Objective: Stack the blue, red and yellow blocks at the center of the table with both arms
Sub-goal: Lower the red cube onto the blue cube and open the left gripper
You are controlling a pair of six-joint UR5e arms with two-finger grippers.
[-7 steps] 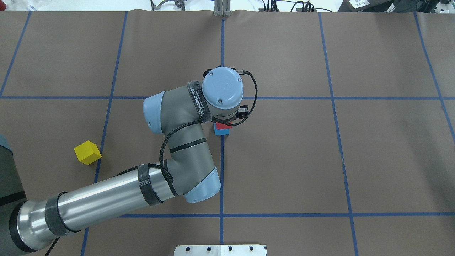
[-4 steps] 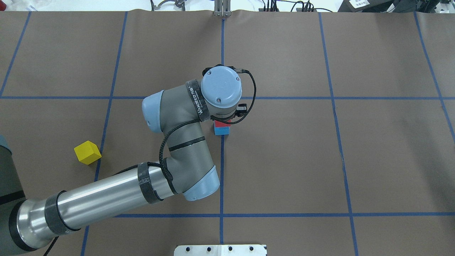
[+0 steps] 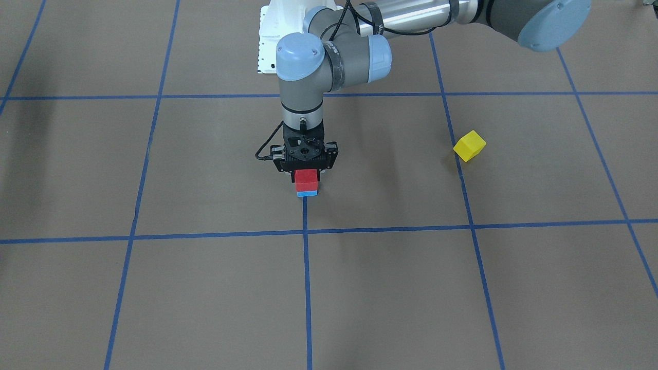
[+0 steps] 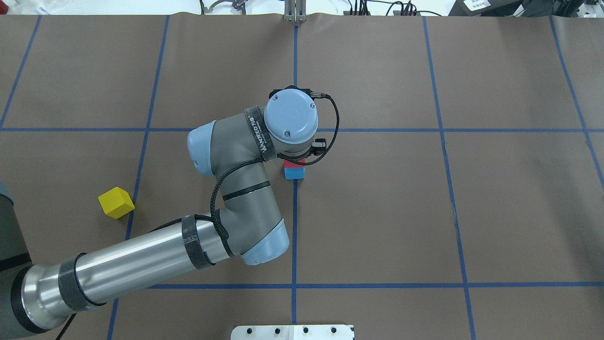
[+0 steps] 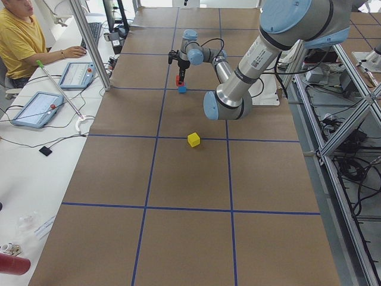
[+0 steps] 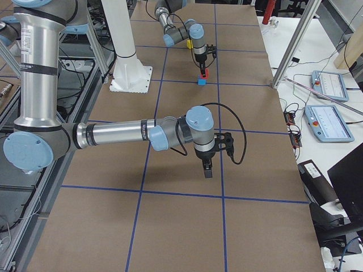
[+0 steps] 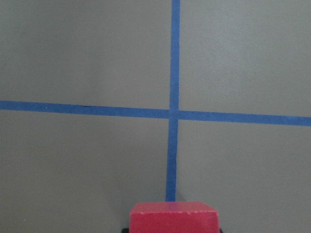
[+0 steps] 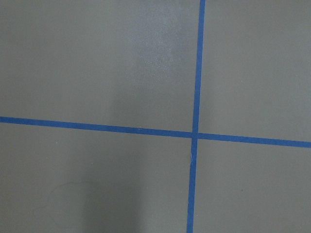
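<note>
The red block (image 3: 306, 181) is directly over the blue block (image 3: 307, 193) on the centre tape line, between the fingers of my left gripper (image 3: 306, 172), which looks shut on it. I cannot tell whether red rests on blue or hovers just above it. In the overhead view my wrist hides most of the red block (image 4: 293, 163), and the blue block (image 4: 294, 173) shows below it. The left wrist view shows the red block's top (image 7: 173, 217). The yellow block (image 4: 116, 202) lies alone far to my left. My right gripper (image 6: 207, 170) hangs over bare table, and I cannot tell whether it is open or shut.
Brown paper with a blue tape grid (image 4: 294, 236) covers the table. The robot's white base plate (image 4: 292, 332) is at the near edge. An operator (image 5: 21, 42) with tablets sits at a side desk beyond the table's far edge.
My left wrist has shifted slightly left and away. The red block moved with it, from offset to the right to lined up over the blue block, and more of the blue block shows.
</note>
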